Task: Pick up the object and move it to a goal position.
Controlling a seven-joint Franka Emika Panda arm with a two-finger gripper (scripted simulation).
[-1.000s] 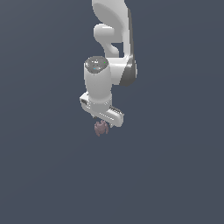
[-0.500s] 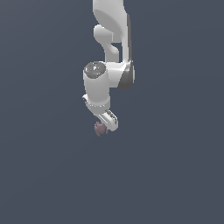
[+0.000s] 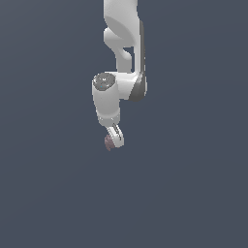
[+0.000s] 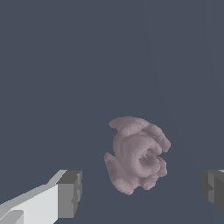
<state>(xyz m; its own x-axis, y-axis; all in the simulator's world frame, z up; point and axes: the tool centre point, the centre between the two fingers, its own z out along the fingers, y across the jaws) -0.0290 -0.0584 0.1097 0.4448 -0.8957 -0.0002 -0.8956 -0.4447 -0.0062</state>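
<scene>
Slate-grey ground (image 3: 53, 193) fills everything, flat and unmarked, and against it the white robot arm (image 3: 123, 58) comes down from the upper edge of the exterior view in thick, rounded segments, bending at a dark-banded joint before it drops to the wrist. Below that the gripper (image 3: 114, 140) hangs, angled a little toward the exterior view's right, its pale body ending just over the object (image 3: 108, 142) — a small dull mauve-brown lump that peeps out on the exterior view's left side of the fingers. From that camera I cannot tell whether the lump touches anything. The wrist view is plainer: the gripper (image 4: 142, 194) stands wide apart, one grey-padded finger (image 4: 70, 194) on one side and the other pad only just showing at the frame's edge, with clear gaps between each pad and the object (image 4: 138, 155). The object sits between the fingers, nearer the middle than either pad — a knobbly thing of curled lobes folded round a hollow centre, ungripped.
</scene>
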